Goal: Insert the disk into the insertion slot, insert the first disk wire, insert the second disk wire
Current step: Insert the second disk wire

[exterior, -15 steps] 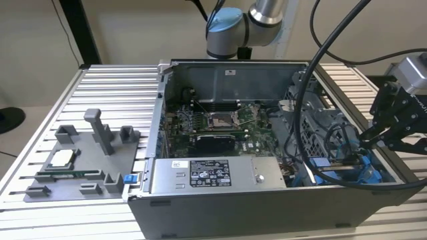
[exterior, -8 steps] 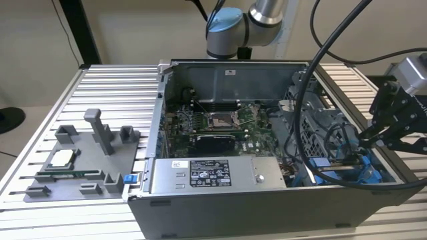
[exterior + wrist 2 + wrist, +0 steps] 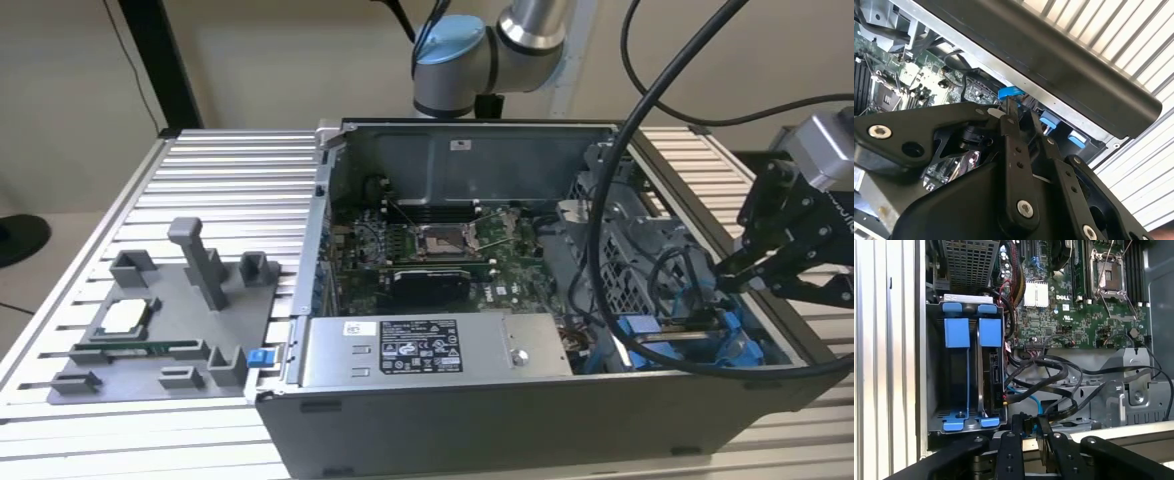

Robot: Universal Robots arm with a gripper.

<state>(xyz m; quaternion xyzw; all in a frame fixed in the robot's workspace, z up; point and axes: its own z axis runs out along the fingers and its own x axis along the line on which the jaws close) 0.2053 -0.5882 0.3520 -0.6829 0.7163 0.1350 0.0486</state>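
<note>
On the ribbed metal desk (image 3: 220,175) you have an open computer case (image 3: 534,425), with a grey fixture tray (image 3: 160,335) right beside it toward the exterior view's left; inside the case lie the motherboard (image 3: 441,250) and a silver power supply (image 3: 420,345). A dark perforated cage (image 3: 971,262) sits beside the insertion slot (image 3: 957,333), the bay with blue rails, which lies in the corner of the case toward the exterior view's right.

The disk (image 3: 995,372) looks already seated in the slot, in the compartment nearer the motherboard, with its connector edge showing; the compartment beside it stands bare. So you are most likely on the first wire.

Your tool (image 3: 1030,421) hangs just outside the bay's near end, close to the case wall; it is spread, not pressed together, but you cannot tell from these views whether it is pinching a plug.

Seating a wire would call for squaring the plug to the disk's connector and pressing straight in.

Black wires (image 3: 1054,372) and a thin blue wire (image 3: 1026,396) loop between the tool and the disk, near the connector; a thick black cable (image 3: 611,215) hangs across the case; either could snag.
</note>
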